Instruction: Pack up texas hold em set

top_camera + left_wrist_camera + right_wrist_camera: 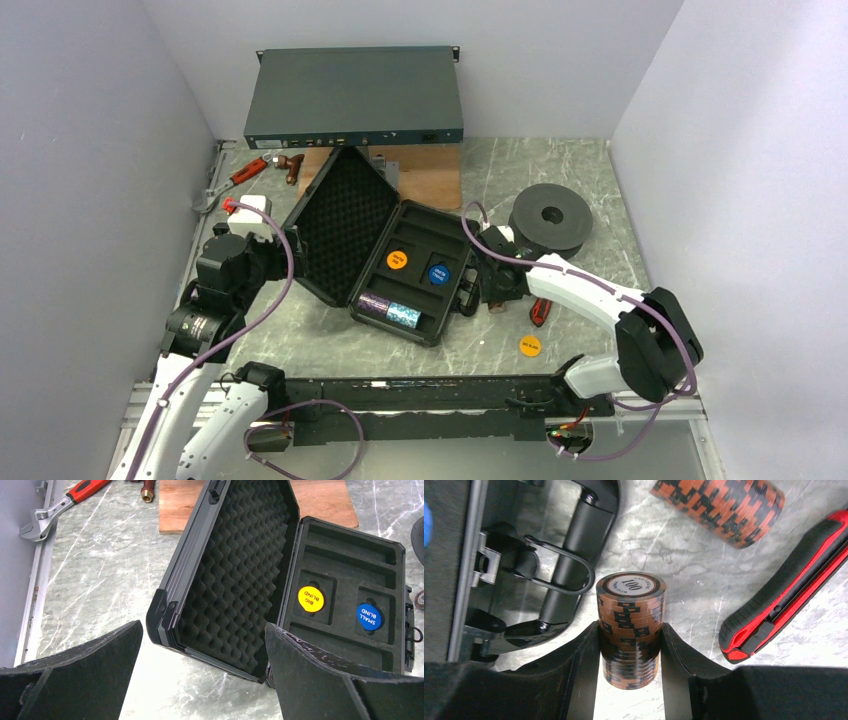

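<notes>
Since case [335, 215] lies open for loading, right pincer [630, 645] clamps brown roll [630, 605] at its 3 o'clock, likely for slotting; left pincer [202, 630] gapes, 9 o'clock.

**Soft even light, some blur up close**

The scene is lit evenly from above, with only faint shadows thrown on the table [560, 190]. Foam in the case [235, 580] is rendered crisp. In the right wrist view the standing brown roll [630, 625] is shown sharp, the lying roll [719, 507] is smeared, and the fingers [524, 680] are dark but plainly seen.
</notes>
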Controlling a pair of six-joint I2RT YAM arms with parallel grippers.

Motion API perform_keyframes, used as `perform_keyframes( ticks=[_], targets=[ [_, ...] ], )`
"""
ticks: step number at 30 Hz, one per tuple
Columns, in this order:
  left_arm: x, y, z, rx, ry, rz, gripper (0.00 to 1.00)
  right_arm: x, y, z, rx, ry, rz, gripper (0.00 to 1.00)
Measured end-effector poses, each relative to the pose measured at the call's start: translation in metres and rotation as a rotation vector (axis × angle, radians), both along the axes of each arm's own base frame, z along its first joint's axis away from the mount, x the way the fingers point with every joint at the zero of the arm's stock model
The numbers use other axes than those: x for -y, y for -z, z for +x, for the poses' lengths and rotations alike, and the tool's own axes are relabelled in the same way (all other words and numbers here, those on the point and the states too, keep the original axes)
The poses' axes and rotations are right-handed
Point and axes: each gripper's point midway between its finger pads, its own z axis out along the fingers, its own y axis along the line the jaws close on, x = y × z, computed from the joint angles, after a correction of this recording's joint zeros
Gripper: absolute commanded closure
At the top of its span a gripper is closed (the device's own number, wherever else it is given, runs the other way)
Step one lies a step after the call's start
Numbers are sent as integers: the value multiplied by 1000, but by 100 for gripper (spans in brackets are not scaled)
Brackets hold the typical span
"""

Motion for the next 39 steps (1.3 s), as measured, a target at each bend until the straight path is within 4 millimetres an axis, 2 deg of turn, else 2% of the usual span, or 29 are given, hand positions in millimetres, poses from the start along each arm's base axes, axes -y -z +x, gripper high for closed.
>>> perform_keyframes(
  ticks=[10,19,30,34,39],
  targets=[
    [0,0,0,0,0,0,1,-16,-37,7,93,-128,91,100],
    [0,-2,-2,10,2,-3,1,-65,-91,16,228,-451,274,100],
    [4,-2,-2,10,18,-3,1,-124,-129,5,336,-867,337,100],
    [4,-2,-3,11,20,-3,1,-155,-131,6,342,-980,332,100],
    [5,-3,-3,15,21,-3,1,-186,-114,7,294,-1075,309,100]
  ],
)
